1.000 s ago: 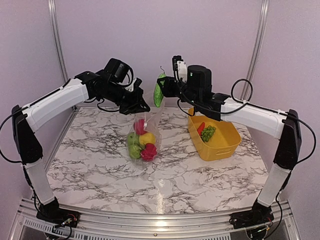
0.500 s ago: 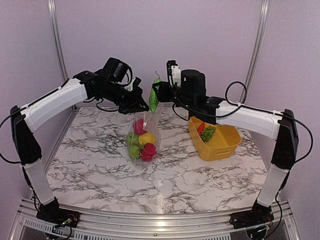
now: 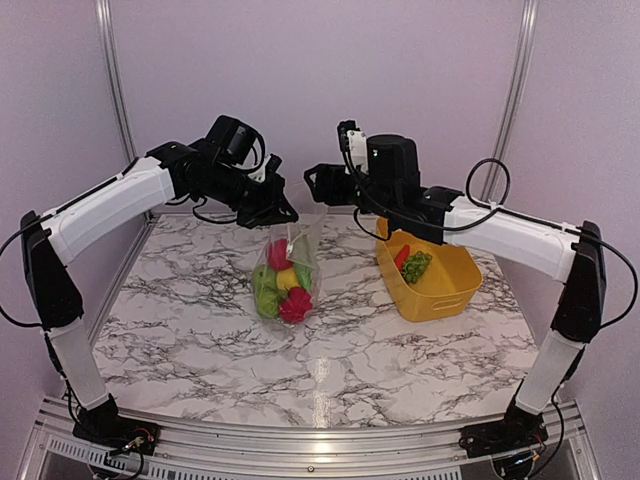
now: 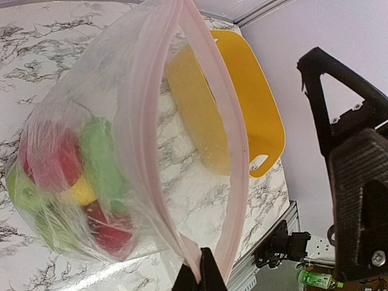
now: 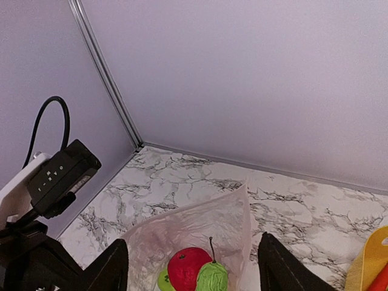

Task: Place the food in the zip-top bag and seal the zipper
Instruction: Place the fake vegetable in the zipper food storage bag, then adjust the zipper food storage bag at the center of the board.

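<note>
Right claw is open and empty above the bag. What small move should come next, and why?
Probably lower the right claw to the bag's mouth to grip its free edge. It hangs open and empty over the bag, whose mouth the left claw pinches up, while a red piece and a green piece lie in the basket.

The left arm [image 3: 110, 205] and right arm [image 3: 510, 232] are showing white shells between black joints. Black cables [image 3: 487, 160] are looping beside them.
</note>
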Controlling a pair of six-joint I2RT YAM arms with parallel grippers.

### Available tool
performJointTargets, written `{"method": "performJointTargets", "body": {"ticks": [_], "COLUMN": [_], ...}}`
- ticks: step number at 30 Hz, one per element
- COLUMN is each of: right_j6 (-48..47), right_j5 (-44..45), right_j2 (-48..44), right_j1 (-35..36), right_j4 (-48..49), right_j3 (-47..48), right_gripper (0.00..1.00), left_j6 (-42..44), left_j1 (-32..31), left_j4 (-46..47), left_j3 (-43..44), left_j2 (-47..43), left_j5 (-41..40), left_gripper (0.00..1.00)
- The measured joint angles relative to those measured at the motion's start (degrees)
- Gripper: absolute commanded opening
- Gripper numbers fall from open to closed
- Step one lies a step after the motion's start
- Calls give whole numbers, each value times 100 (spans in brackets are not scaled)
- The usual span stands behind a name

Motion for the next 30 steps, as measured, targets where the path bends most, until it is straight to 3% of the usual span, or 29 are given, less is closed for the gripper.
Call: {"method": "performJointTargets", "body": {"ticks": [7, 14, 17, 23, 25, 27, 30], "right_j6": [157, 494, 684, 1003, 1067, 1178, 1255], "right_j5": [389, 2, -240, -535, -575, -621, -726], "right_j2": [-483, 46, 605, 1134, 1126, 1108, 1078], "right_j1": [-50, -153, -168, -179, -179, -179, -179], "right_j4": [-785, -1823, -2369, -3163, -3287, -3322, -3335], "right_j3": [214, 957, 1386, 1552, 1567, 1617, 1674], "right_gripper": [68, 68, 57, 14, 4, 1, 0], "left_j6": [15, 22, 22, 22, 20, 9, 24], "left_j1": [0, 0, 0, 0, 0, -2, -2], "left_j4": [7, 4, 7, 7, 0, -11, -48], "left_j3": [-120, -232, -234, -302, -343, -363, -363], "left_j2": [-2, -55, -79, -109, -131, -153, -195], "left_j5": [-20, -37, -52, -81, -118, -177, -306], "left_gripper": [0, 0, 0, 0, 9, 21, 32]}}
